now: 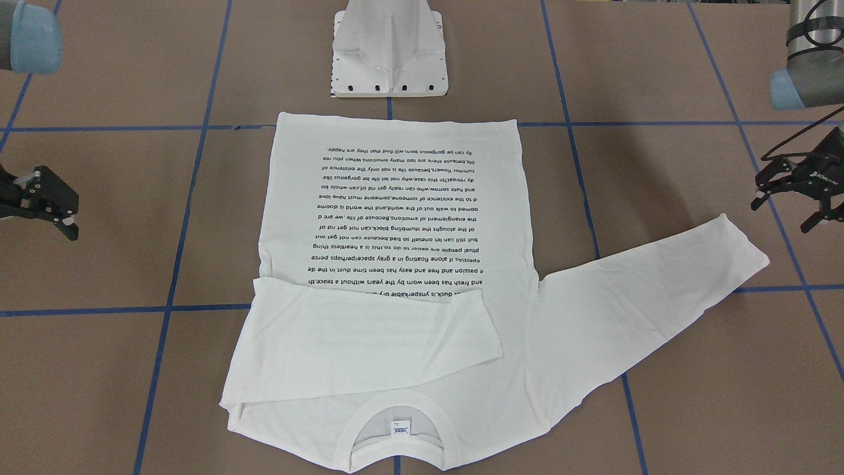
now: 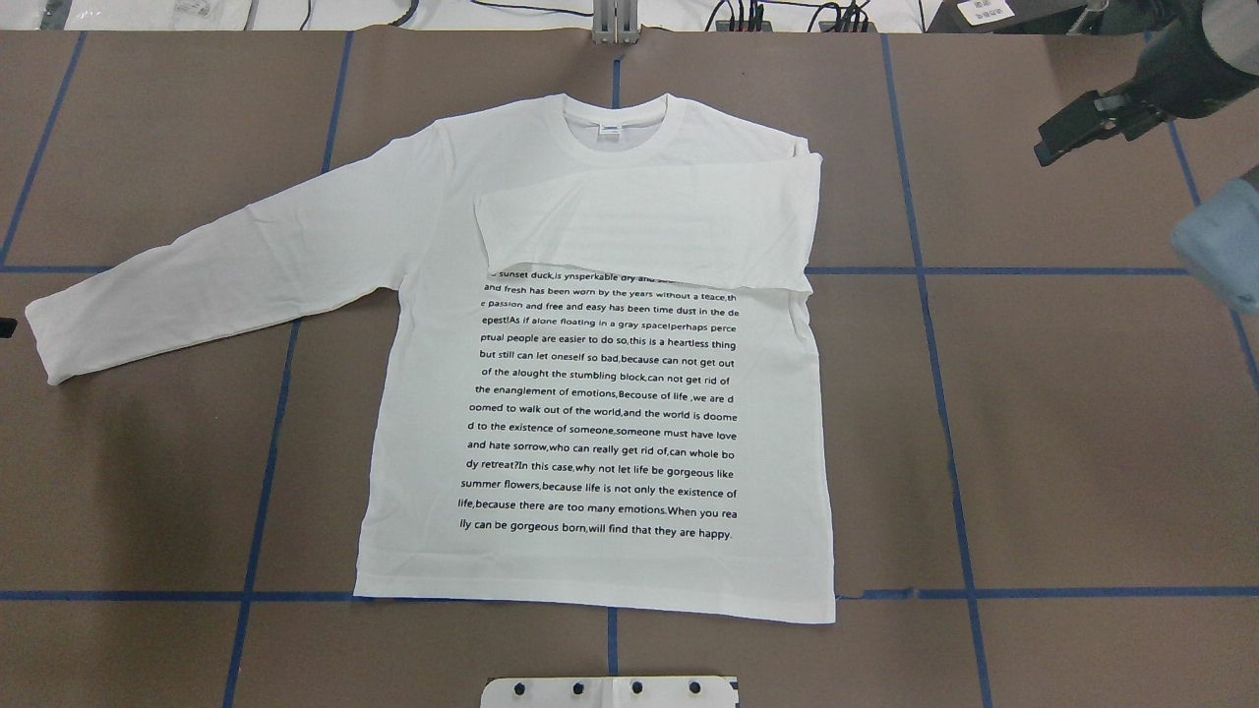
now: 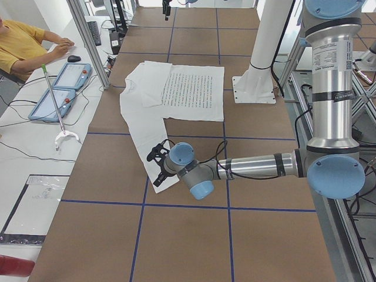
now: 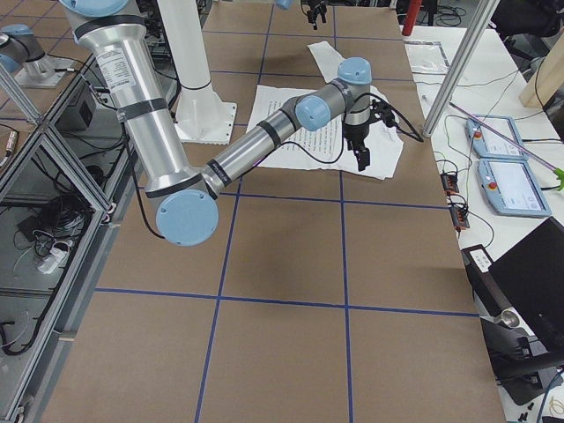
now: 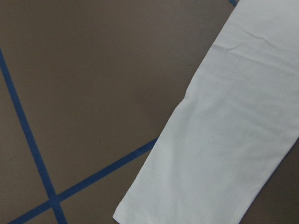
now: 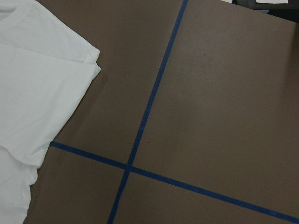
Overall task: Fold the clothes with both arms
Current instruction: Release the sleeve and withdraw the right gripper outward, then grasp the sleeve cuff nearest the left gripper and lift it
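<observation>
Brown table [image 1: 99, 396] gridded with blue tape [image 1: 99, 310], white pedestal [image 1: 390, 59] at top centre.

Front view: the white T-shirt [image 1: 395, 198] lies flat mid-frame, print side up; one sleeve [image 1: 369, 336] is already folded across the chest; the other sleeve [image 1: 659, 277] sticks out to the right. The left gripper [image 1: 784, 211] hangs at the right edge near that sleeve's end, not touching, fingers spread wide and empty; the right gripper [image 1: 66, 214] is at the left edge, also spread and empty, off to the side of the cloth.

Overhead: the print [image 2: 600, 413] reads fine, last line "lly can be gorgeous born,will find that they are happy."; the collar label [image 2: 611, 129] is too small to read.

Left side view: the near gripper sits by the loose sleeve's end. Right side view: the near gripper is raised by the shirt's edge.

Left wrist cam: the cuff [image 5: 210, 163] fills the lower right. Right wrist cam: a shirt corner at upper left, the rest just table.

My guess is the sleeve stage is half done; next the left arm has to drop, pinch that cuff and carry it across the chest.
</observation>
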Action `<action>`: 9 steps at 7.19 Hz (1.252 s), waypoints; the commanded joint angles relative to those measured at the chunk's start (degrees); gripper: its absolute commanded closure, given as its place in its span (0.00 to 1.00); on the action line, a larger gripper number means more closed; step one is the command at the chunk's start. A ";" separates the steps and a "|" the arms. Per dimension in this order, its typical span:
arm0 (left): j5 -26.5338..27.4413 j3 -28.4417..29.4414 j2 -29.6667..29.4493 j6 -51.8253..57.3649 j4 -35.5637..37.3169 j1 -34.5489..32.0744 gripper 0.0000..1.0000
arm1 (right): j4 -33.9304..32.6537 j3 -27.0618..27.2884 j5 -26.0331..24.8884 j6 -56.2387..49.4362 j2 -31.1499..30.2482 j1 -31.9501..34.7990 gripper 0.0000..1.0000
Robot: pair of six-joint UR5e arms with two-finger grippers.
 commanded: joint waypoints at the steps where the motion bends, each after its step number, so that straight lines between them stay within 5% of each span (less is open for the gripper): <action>1: 3.66 1.68 0.25 -0.30 -1.77 4.42 0.00 | 0.01 2.14 -0.07 -0.59 -3.58 0.60 0.00; 4: 3.75 1.77 0.60 -0.13 -2.56 8.55 0.00 | 0.01 3.19 -0.08 -0.07 -4.46 0.51 0.00; 7: 4.19 2.21 0.69 0.14 -2.57 9.17 0.25 | 0.01 3.19 0.01 0.02 -4.55 0.51 0.00; 9: 5.41 2.30 0.69 0.22 -2.57 10.05 0.25 | 0.01 3.28 0.01 -0.06 -4.99 0.51 0.00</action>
